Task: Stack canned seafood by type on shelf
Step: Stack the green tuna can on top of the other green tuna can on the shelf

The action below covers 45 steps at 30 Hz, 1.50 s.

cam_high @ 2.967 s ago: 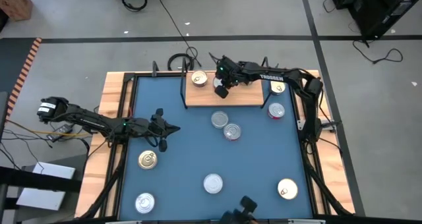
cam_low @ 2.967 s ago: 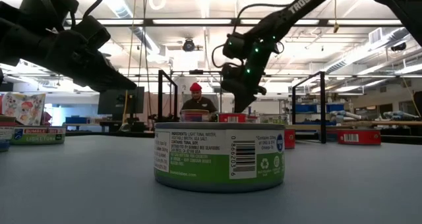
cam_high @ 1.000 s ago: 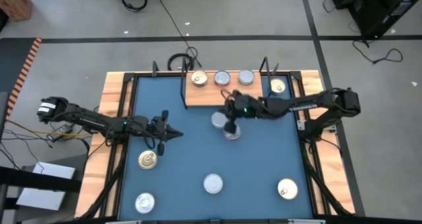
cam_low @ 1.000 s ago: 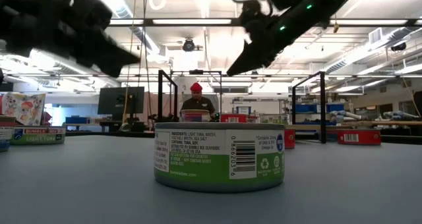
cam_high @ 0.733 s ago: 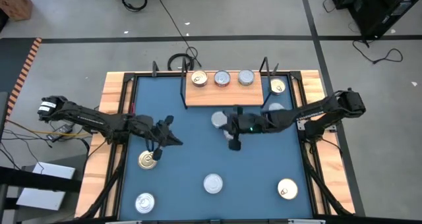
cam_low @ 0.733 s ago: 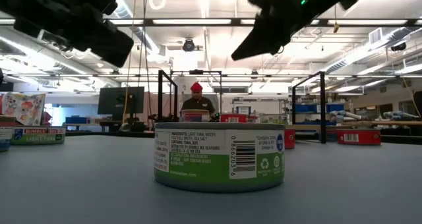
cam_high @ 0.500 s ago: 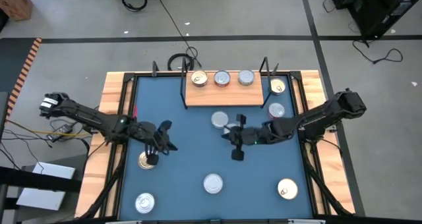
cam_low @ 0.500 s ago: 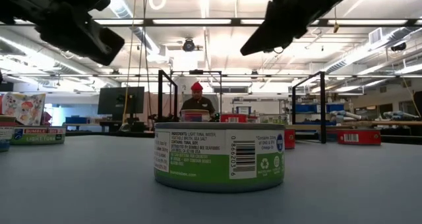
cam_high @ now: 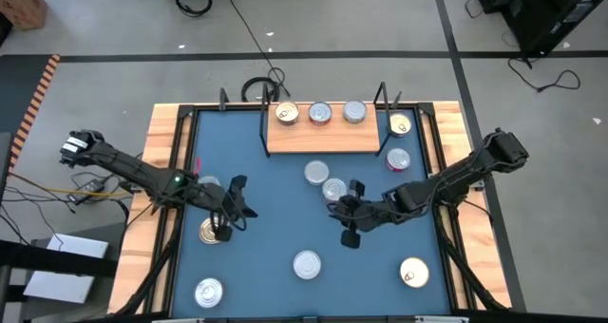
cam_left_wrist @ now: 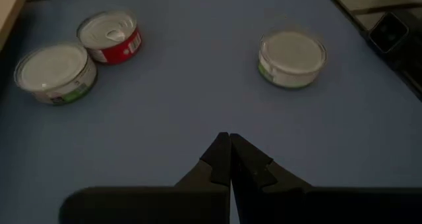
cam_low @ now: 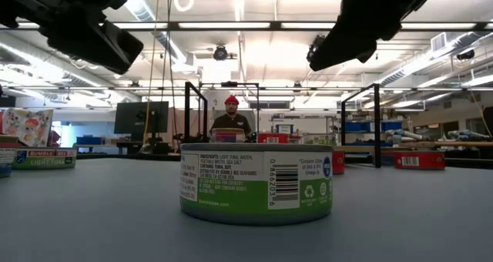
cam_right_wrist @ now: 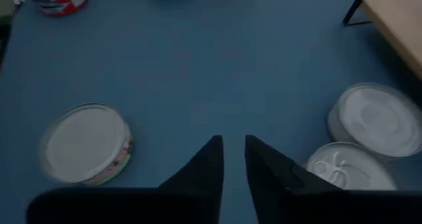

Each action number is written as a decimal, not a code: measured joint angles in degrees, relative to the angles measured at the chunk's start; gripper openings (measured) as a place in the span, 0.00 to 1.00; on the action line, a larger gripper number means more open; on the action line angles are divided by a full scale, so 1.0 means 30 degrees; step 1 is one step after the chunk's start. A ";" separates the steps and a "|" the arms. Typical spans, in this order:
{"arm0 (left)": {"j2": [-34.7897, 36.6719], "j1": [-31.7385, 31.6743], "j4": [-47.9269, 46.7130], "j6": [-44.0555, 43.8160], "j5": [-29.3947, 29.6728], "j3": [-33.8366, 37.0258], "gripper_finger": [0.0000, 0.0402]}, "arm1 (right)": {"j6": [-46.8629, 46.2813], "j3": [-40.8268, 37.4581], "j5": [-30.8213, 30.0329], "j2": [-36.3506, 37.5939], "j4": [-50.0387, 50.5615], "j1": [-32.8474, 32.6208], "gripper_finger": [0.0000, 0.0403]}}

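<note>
The light-wood shelf (cam_high: 323, 138) stands at the table's far side with one gold-lidded tin (cam_high: 286, 113) and two silver-lidded tins (cam_high: 320, 113) (cam_high: 353, 112) in a row on it. Two tins (cam_high: 316, 173) (cam_high: 333, 189) sit just in front of it; the left wrist view shows one green-sided (cam_left_wrist: 54, 71) and one red-sided (cam_left_wrist: 110, 36). My left gripper (cam_high: 226, 228) (cam_left_wrist: 229, 151) is shut and hangs over the table beside a gold-lidded tin (cam_high: 211, 231). My right gripper (cam_high: 350, 232) (cam_right_wrist: 234, 151) hovers mid-table with a narrow gap between its fingers, between the middle tins (cam_right_wrist: 376, 118) and a silver-lidded tin (cam_high: 306, 264) (cam_right_wrist: 86, 143).
More tins stand on the blue table: gold-lidded (cam_high: 400, 123) and red-sided (cam_high: 398, 159) at the right, gold-lidded (cam_high: 413, 273) near right, silver-lidded (cam_high: 208, 292) near left. A wooden rim (cam_high: 161, 171) frames the table. A person (cam_low: 229, 119) sits in the room behind.
My right gripper has moved from over the shelf toward the table's near edge, and its arm has drawn back to the right. My left gripper has moved toward the near edge, ending beside the gold-lidded tin. No tin has moved.
</note>
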State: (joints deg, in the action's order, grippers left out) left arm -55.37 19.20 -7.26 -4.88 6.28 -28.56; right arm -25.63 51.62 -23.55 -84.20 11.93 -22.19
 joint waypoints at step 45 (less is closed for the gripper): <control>-1.5493 -0.7706 0.1416 1.4539 -0.0693 -1.0099 0.21 | 0.1957 0.0007 0.0384 -0.0022 0.0474 0.1312 0.15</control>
State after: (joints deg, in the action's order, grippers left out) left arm -101.84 -3.92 -3.01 38.74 4.21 -58.85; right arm -19.76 51.64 -22.40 -84.27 13.35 -18.25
